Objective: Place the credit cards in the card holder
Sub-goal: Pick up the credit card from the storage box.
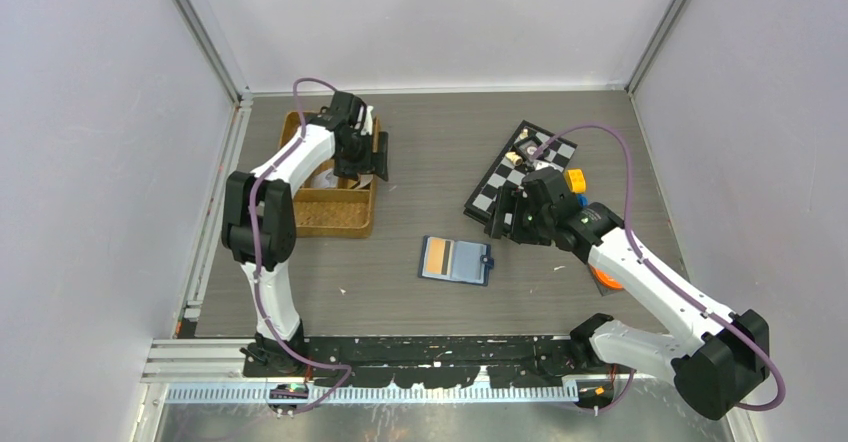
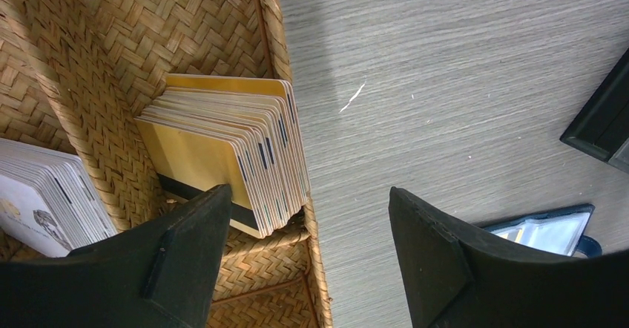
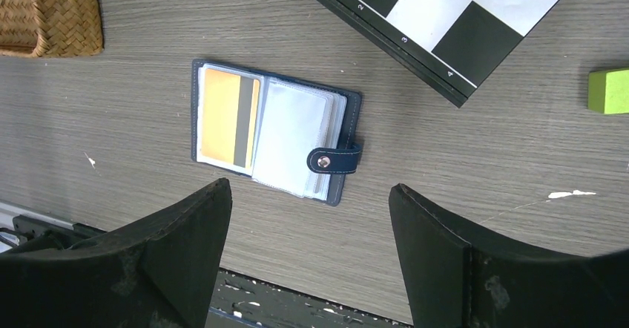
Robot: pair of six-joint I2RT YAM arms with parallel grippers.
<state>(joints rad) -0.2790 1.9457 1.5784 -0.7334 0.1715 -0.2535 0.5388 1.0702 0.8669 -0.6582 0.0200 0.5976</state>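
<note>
The grey tabletop (image 1: 400,307) carried everything, with the card holder (image 1: 456,260) lying open near its middle. The wicker tray (image 1: 335,217), the largest thing there, sat well to the left of the card holder, and the checkerboard (image 1: 497,184) lay just beyond it to the right. The card holder already had one orange card (image 3: 222,116) in its left pocket and clear sleeves opposite, with its snap tab (image 3: 334,159) undone. The remaining credit cards (image 2: 237,150) stood packed on edge in a tray compartment, well apart from the card holder. The left gripper (image 2: 305,198) hung over them, spread and empty, straddling the tray's wall. The right gripper (image 3: 308,191) hovered at the near edge of the checkerboard, likewise spread and holding nothing. The step looked to be fetching a card. It would go best by pinching only the outermost card by its top edge, since the tight stack and the wicker wall crowded the fingers. A green block (image 3: 608,90) to the right of the card holder was out of the way.
</note>
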